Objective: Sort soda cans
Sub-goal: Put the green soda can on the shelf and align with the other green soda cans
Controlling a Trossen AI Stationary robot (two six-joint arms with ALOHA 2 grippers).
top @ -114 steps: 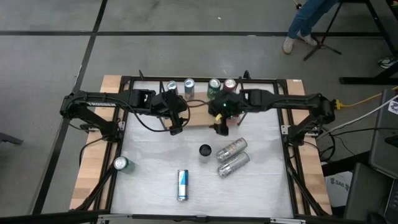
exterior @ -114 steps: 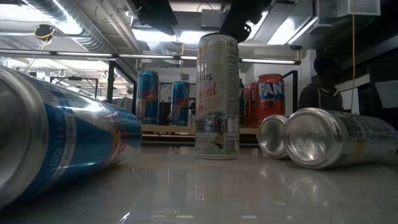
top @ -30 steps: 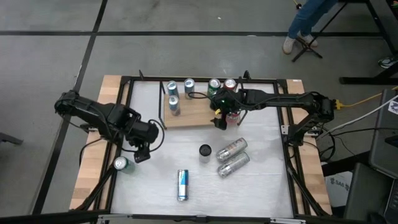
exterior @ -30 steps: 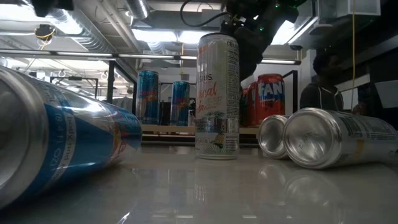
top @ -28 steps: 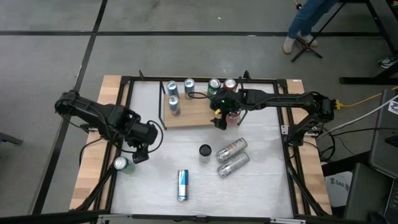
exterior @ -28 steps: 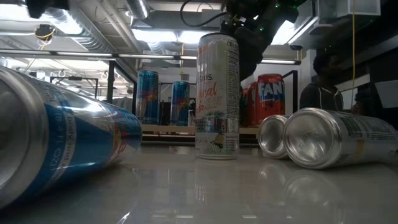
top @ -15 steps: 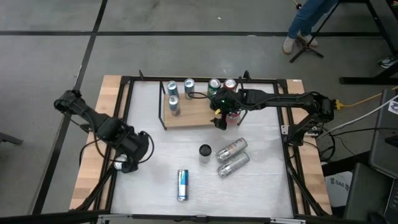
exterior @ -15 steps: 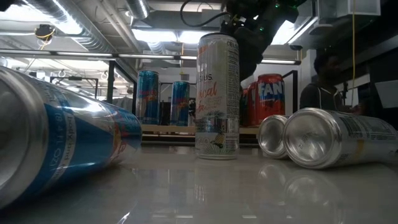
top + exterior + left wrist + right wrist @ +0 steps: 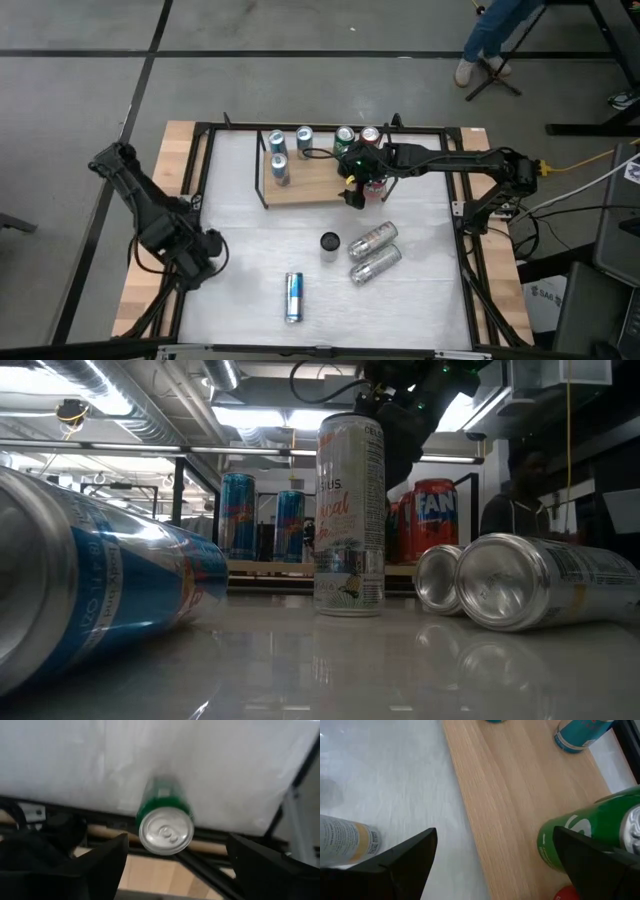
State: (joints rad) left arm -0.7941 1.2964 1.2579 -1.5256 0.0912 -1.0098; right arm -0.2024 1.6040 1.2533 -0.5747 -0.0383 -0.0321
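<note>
You see a white worktop (image 9: 420, 310) inside a black frame, on a grey floor. A wooden board (image 9: 305, 185) lies at the far side of the worktop. On the board stand three blue cans (image 9: 277, 141), and beside them a green can (image 9: 344, 134) and a red can (image 9: 369, 134). From the low camera, the red can (image 9: 433, 520) stands behind the rest.

Near the board, on the white surface, a tall pale can (image 9: 329, 242) stands upright. Just beside it lie two silver cans (image 9: 373, 251) on their sides, touching each other. A blue can (image 9: 293, 297) lies on its side, farther from the board.

Your left gripper (image 9: 175, 857) is well apart from the board, at the left edge of the worktop. It hangs over a green can (image 9: 165, 815) that stands there, fingers spread wide on each side and not touching it.

Your right gripper (image 9: 492, 852) is over the board, next to the green can (image 9: 590, 837) there. Its fingers are spread and hold nothing.

Beyond the worktop, a person's legs (image 9: 495, 30) show on the floor. The low camera shows ceiling lights (image 9: 250, 415) and pipes.
</note>
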